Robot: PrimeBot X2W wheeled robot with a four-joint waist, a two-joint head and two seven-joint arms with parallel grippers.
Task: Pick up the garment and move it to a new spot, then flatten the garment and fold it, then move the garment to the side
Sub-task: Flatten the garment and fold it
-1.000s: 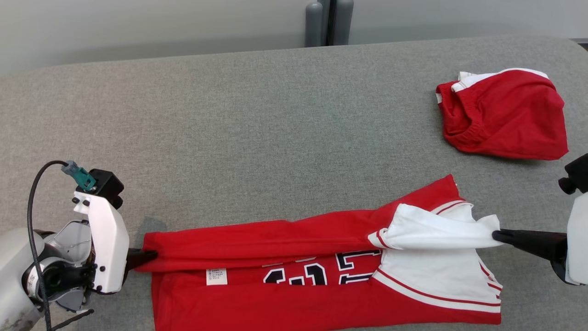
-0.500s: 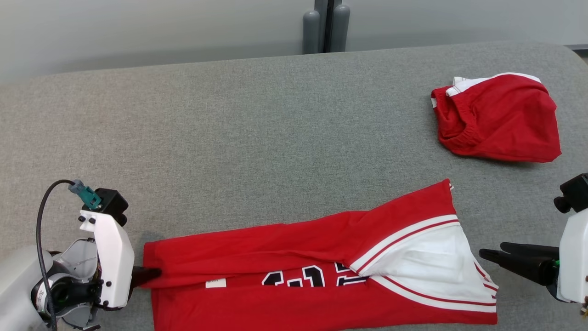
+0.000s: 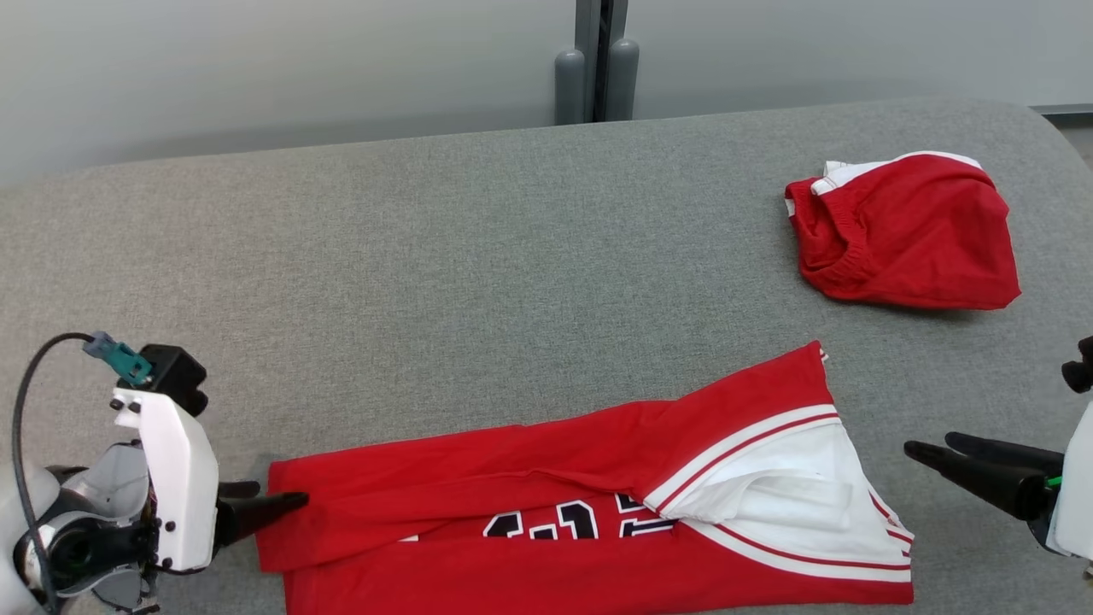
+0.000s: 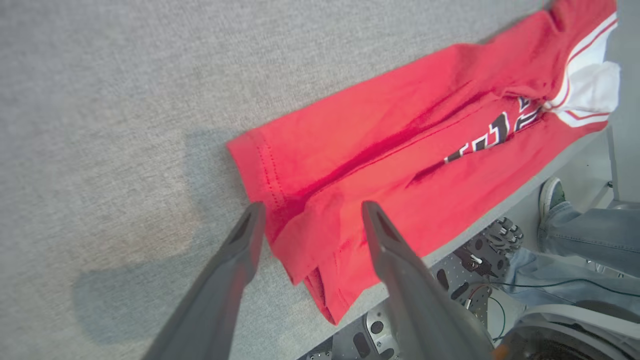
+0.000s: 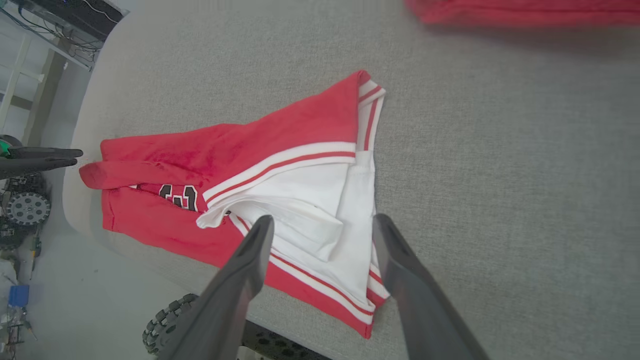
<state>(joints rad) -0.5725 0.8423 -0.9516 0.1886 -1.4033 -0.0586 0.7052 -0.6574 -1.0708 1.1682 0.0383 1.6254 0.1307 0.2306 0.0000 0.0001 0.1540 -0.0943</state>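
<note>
The garment (image 3: 546, 478), a red jersey with black numerals and a white striped end, lies folded lengthwise along the front edge of the grey table (image 3: 478, 256). At its left hem my left gripper (image 3: 277, 495) stands open. In the left wrist view that gripper (image 4: 314, 207) has its fingers spread on either side of the loose red hem (image 4: 280, 200), which lies on the table. Just off the white end (image 3: 794, 478), my right gripper (image 3: 931, 444) is open and holds nothing. In the right wrist view the same gripper (image 5: 322, 220) hovers over the white cloth (image 5: 310, 200).
A second red garment (image 3: 901, 235) lies bunched at the back right of the table. A grey post (image 3: 595, 68) stands behind the far edge. Past the table's front edge I see a person's jeans-clad leg and shoe (image 4: 575, 240) and wheeled base parts (image 4: 495, 240).
My right gripper opened and let go of the white end, which dropped flat. Then my left gripper opened off the red hem. The head camera has also tilted.
</note>
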